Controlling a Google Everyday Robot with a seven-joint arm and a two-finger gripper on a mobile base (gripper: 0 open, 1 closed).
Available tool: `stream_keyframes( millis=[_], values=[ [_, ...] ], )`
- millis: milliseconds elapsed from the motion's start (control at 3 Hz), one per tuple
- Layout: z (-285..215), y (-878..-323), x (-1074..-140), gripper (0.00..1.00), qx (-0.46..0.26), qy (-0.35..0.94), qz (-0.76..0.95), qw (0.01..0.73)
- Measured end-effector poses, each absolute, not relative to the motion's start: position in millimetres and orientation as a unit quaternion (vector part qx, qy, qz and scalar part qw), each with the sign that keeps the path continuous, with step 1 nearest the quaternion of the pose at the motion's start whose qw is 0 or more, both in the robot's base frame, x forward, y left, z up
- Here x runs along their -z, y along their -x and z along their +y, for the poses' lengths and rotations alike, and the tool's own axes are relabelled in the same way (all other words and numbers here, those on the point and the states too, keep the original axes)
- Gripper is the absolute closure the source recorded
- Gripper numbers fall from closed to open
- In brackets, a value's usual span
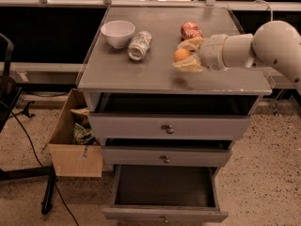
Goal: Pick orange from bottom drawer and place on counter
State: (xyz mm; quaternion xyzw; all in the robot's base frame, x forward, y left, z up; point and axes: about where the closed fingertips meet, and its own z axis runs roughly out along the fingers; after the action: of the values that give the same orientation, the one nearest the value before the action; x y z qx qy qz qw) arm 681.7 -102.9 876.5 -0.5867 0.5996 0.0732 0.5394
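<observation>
The orange (pixel 181 55) is held between the pale fingers of my gripper (pixel 184 55), which is shut on it just above the counter (pixel 155 74), right of the middle. My white arm reaches in from the right edge. The bottom drawer (pixel 164 192) is pulled out at the foot of the cabinet, its dark inside showing nothing in it.
On the counter stand a white bowl (pixel 117 33) at the back left, a silver can (pixel 139 45) lying on its side, and a red-orange can (pixel 190 30) just behind the gripper. A cardboard box (pixel 70 140) sits on the floor to the left of the cabinet.
</observation>
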Motion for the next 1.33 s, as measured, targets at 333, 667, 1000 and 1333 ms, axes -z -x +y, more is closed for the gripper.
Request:
stream_keyframes(
  millis=[333,667,1000,1333],
  values=[
    [-104.9,-679.6,-856.5,1.00,-0.090,0.577,0.615,0.530],
    [-104.0,-678.4,-839.9,0.98,-0.105,0.570,0.624,0.525],
    [-104.0,-678.4,-839.9,0.76,-0.105,0.570,0.624,0.525],
    [-104.0,-678.4,-839.8,0.53,-0.105,0.570,0.624,0.525]
  ],
)
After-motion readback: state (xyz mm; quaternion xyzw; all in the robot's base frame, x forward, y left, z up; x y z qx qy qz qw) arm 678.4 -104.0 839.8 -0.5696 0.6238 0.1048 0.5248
